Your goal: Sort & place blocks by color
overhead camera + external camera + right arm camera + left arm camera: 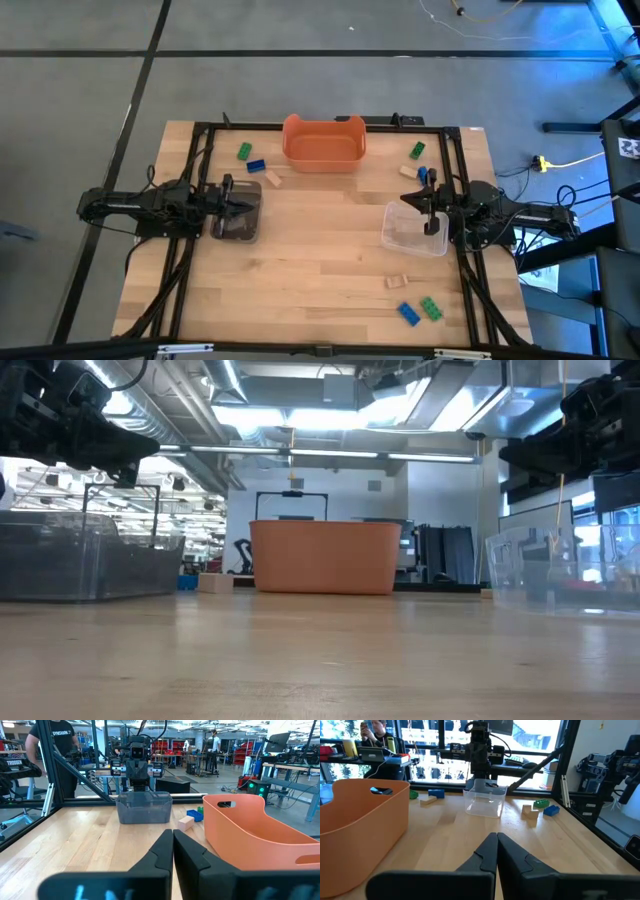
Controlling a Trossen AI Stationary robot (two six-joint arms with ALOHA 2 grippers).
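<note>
1. The left arm [150,205] is stretched in from the table's left edge, its gripper [243,208] held with fingers pressed together.
2. The right arm [510,212] is extended in from the right edge, its gripper [408,201] likewise closed, nothing gripped.
3. Both grippers are pointed toward each other across the table.

Grey floor [80,100], bright ceiling lights [330,415], workshop benches [285,770].
</note>
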